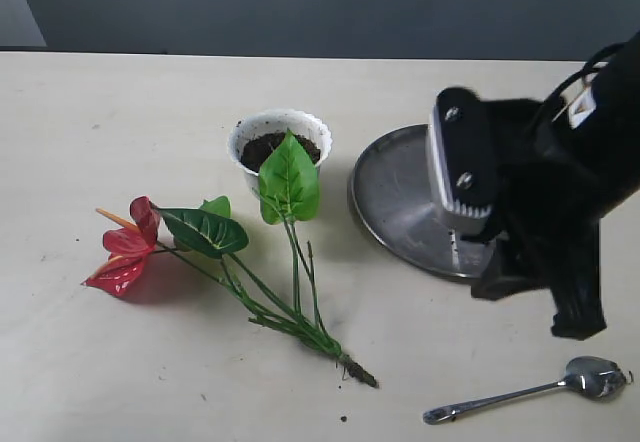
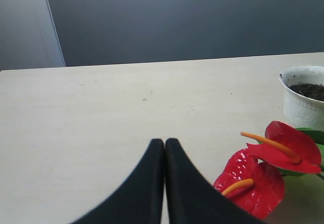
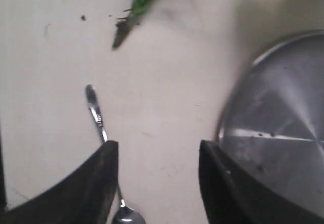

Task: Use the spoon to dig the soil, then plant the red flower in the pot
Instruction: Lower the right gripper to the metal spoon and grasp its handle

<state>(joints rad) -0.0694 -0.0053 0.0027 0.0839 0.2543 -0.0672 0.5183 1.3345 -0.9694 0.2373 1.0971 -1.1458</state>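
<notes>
The white scalloped pot holds dark soil, and one green leaf rests against its rim. The red flower lies flat on the table, its stems running to the roots. Near the front right edge lies the spoon. My right gripper hovers open above the table between the plate and the spoon. In the right wrist view the right gripper is empty, with the spoon beside one finger. My left gripper is shut on nothing, next to the red blooms and short of the pot.
A large round steel plate sits right of the pot, partly under my right arm, and it also shows as the plate in the right wrist view. A few soil crumbs lie near the roots. The left arm is out of the exterior view.
</notes>
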